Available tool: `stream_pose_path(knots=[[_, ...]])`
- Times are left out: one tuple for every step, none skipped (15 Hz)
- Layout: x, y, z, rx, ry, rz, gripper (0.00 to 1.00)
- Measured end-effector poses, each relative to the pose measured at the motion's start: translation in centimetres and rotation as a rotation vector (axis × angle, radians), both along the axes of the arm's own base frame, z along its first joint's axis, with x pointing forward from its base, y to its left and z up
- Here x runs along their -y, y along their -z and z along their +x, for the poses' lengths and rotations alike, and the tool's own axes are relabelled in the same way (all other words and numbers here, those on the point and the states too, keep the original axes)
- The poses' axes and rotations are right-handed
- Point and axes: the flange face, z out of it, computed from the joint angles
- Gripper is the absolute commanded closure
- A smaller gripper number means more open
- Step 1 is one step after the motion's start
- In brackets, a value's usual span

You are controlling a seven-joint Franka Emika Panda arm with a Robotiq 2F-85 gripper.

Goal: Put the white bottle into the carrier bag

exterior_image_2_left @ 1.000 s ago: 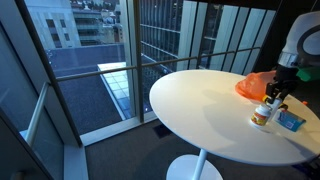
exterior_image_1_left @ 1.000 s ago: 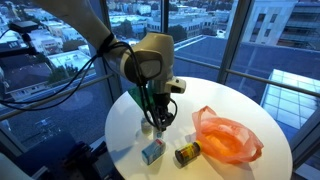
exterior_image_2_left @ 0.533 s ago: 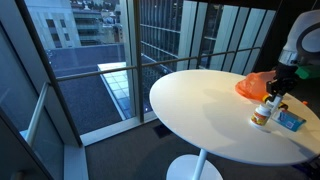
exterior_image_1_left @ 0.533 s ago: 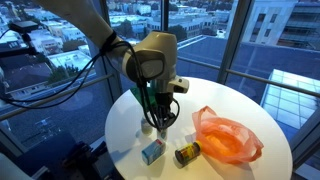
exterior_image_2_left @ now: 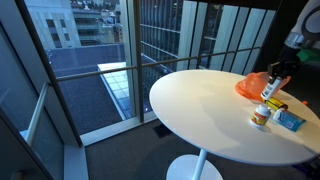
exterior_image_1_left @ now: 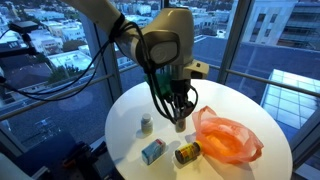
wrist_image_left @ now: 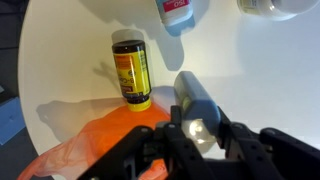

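- My gripper (exterior_image_1_left: 180, 115) has its fingers closed on the bottle (wrist_image_left: 193, 98), which hangs over the table (exterior_image_1_left: 240, 100) just left of the bag (exterior_image_1_left: 228, 140).
- The jar (exterior_image_1_left: 187, 153) lies near the bag, with the box (exterior_image_1_left: 152, 151) and a second bottle (exterior_image_1_left: 147, 124) further left.
- In the wrist view the fingers are dark and blurred.

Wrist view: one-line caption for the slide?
Gripper over the white table, at the edge of the orange carrier bag, with a yellow-labelled dark bottle lying on its side just ahead.
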Motion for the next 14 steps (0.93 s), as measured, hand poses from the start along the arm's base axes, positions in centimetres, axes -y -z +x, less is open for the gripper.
stream_pose_path(knots=[[0.7,-0.6,0.2,0.014,0.014,-0.003,0.89],[1.4,-1.3,0.4,0.028,0.026,-0.008,0.89],[2.1,-1.8,0.5,0.039,0.038,-0.013,0.89],[2.8,-2.4,0.7,0.051,0.051,-0.018,0.89],[3.5,-2.9,0.8,0.061,0.064,-0.023,0.89],[4.2,-3.4,0.9,0.071,0.078,-0.028,0.89],[4.8,-3.8,1.0,0.08,0.092,-0.032,0.89],[5.5,-4.1,1.1,0.087,0.109,-0.037,0.89],[6.1,-4.3,1.3,0.093,0.126,-0.04,0.89],[6.7,-4.5,1.5,0.098,0.142,-0.045,0.89],[7.2,-4.5,1.7,0.1,0.159,-0.048,0.89],[7.8,-4.4,1.9,0.102,0.174,-0.05,0.89],[8.3,-4.2,2.3,0.102,0.191,-0.051,0.89],[8.9,-3.9,2.6,0.102,0.209,-0.051,0.89]])
